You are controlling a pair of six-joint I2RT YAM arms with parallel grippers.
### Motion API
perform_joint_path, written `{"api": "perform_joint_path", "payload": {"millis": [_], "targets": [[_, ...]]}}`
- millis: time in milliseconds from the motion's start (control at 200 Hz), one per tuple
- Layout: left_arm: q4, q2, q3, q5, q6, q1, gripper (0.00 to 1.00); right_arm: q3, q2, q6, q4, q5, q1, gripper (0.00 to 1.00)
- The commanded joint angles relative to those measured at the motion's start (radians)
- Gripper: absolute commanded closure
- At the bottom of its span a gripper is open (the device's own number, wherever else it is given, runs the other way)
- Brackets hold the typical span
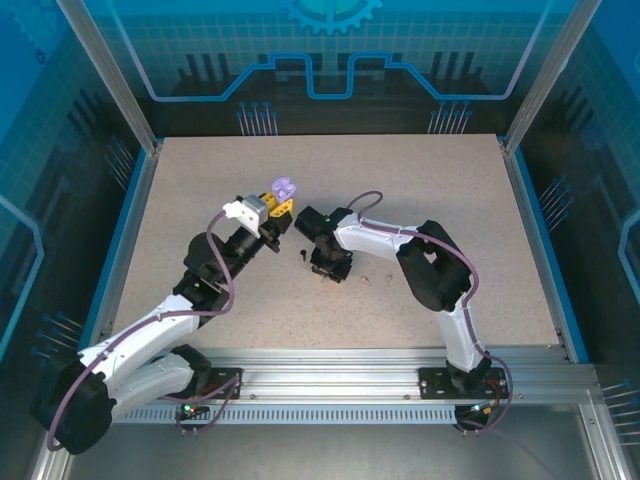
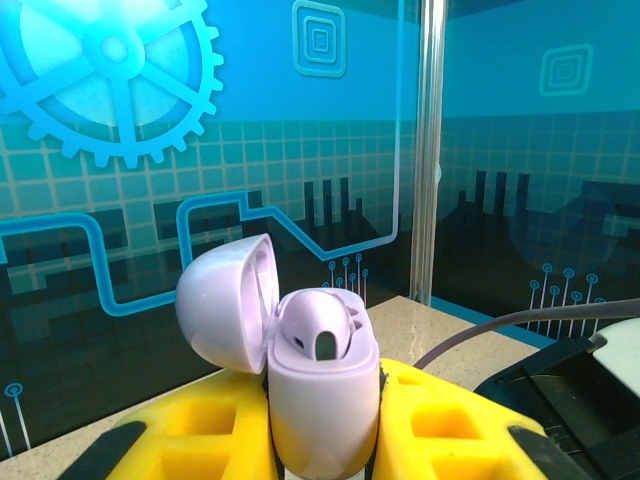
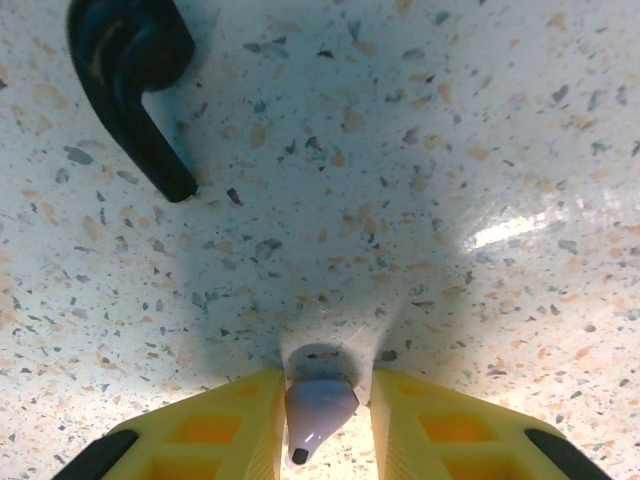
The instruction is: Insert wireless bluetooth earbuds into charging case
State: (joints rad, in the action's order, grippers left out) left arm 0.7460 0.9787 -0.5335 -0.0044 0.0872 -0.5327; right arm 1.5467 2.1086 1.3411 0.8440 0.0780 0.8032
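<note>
My left gripper [image 2: 325, 440] is shut on a lilac charging case [image 2: 325, 400] and holds it upright above the table, also visible from above [image 1: 283, 187]. The case's lid [image 2: 225, 310] is swung open to the left. One lilac earbud [image 2: 315, 325] sits in the case. My right gripper [image 3: 320, 425] points down at the table, its yellow fingers [image 3: 220, 420] open around a second lilac earbud [image 3: 318, 410] with the stem towards the camera. A black earbud [image 3: 130, 80] lies on the table ahead and to the left of it.
The speckled tabletop [image 1: 200, 200] is ringed by a blue rim and glass walls [image 1: 120, 90]. The two arms meet near the table's middle, the right wrist [image 1: 330, 250] close to the left gripper [image 1: 281, 204]. Tiny items [image 1: 367, 280] lie just right of the right gripper.
</note>
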Motion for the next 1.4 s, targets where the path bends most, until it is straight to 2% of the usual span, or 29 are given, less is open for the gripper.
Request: {"api": "perform_joint_path", "payload": {"millis": [0,225,495,745,1146,1396], "targets": [[0.038,-0.017,0.008,-0.011,-0.012,0.006,1.00,0.024,0.037,-0.021,-0.029,-0.012,0.006,0.71],[0.034,-0.017,0.006,-0.011,-0.013,0.005,1.00,0.063,0.069,-0.153,-0.028,-0.053,-0.007,0.79],[0.034,-0.020,0.006,-0.012,-0.012,0.006,1.00,0.128,0.098,-0.342,0.035,-0.058,-0.019,0.79],[0.033,-0.027,0.004,-0.012,-0.011,0.005,1.00,0.152,0.102,-0.460,0.087,-0.003,-0.017,0.81],[0.023,-0.032,-0.002,-0.009,-0.020,0.007,1.00,0.012,-0.110,-0.523,-0.017,0.118,-0.016,0.81],[0.006,-0.037,-0.005,0.008,-0.009,0.008,1.00,-0.032,-0.302,-0.587,-0.058,0.192,-0.028,0.80]]}}
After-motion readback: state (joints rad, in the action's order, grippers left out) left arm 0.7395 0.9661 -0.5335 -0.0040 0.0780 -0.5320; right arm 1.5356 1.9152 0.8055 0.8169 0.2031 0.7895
